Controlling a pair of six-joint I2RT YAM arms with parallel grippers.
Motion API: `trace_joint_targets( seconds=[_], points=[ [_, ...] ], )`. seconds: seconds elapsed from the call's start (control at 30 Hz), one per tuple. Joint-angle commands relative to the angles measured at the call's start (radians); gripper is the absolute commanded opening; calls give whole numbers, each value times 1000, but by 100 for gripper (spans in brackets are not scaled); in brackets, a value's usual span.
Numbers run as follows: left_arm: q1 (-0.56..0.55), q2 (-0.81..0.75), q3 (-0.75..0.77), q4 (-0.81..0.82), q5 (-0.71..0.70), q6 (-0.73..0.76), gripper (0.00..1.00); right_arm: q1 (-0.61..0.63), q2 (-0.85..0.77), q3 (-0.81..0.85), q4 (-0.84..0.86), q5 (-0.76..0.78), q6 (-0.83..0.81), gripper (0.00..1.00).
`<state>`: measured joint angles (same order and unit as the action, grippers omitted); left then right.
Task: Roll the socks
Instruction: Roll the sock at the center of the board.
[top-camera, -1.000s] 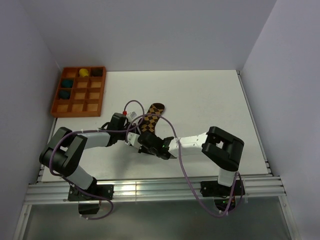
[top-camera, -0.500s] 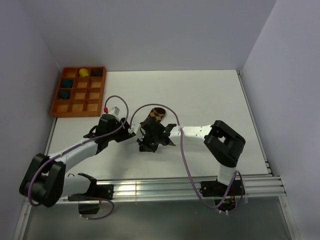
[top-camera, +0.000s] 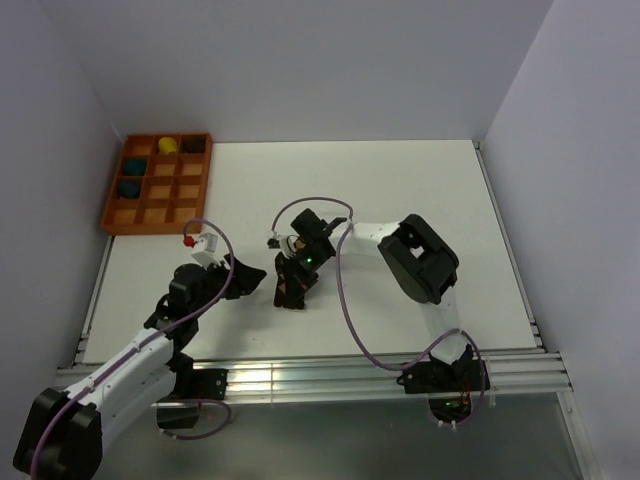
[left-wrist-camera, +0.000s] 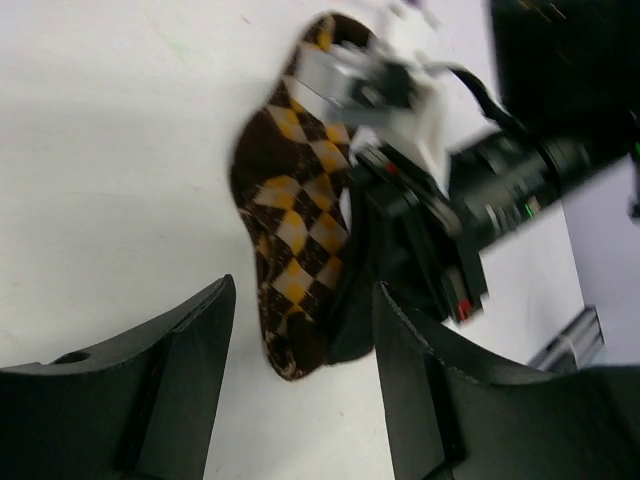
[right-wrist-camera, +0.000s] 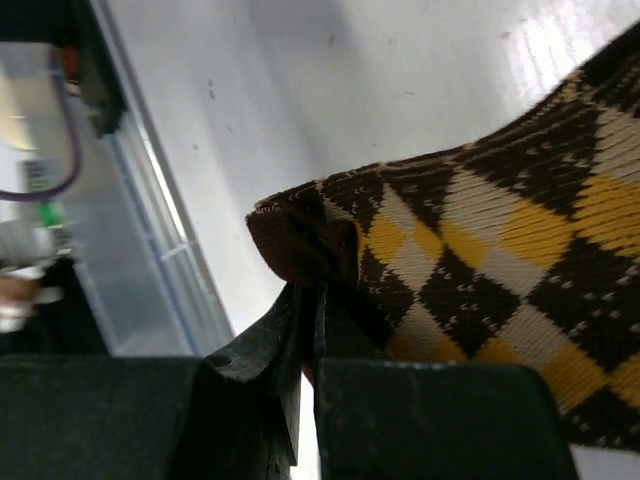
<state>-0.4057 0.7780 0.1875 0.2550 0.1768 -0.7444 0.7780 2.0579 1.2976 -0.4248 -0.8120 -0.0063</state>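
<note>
The left gripper (left-wrist-camera: 305, 292) has let go and backed off, jaws wide and empty, the argyle sock (left-wrist-camera: 295, 235) just ahead. The right gripper (right-wrist-camera: 312, 305) pinches its dark-brown end, so the rolling now likely falls to it.

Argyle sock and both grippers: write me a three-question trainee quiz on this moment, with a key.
1. True or false: the right gripper is shut on the sock, pinching its dark-brown edge.
2. Pick one. The left gripper is: A) shut on the sock; B) open, with the sock ahead of it and not touching it; C) shut on nothing.
3. Short answer: how many teal sock balls lie in the orange tray?

Key: 1 true; 2 B; 3 two.
</note>
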Motion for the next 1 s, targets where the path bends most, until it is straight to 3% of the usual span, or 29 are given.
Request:
trace_joint_targets(
  seconds=[0.0, 0.2, 0.67, 0.97],
  points=[
    [-56, 0, -13, 133, 90, 43, 62, -39, 100, 46, -135, -107, -12, 0],
    [-200, 124, 33, 138, 93, 149, 64, -94, 191, 121, -256, -173, -90, 0],
    [-323, 282, 81, 231, 102, 365, 63, -112, 228, 140, -325, -95, -164, 0],
    [-361, 372, 90, 257, 112, 416, 59, -114, 223, 149, -316, -82, -158, 0]
  ],
)
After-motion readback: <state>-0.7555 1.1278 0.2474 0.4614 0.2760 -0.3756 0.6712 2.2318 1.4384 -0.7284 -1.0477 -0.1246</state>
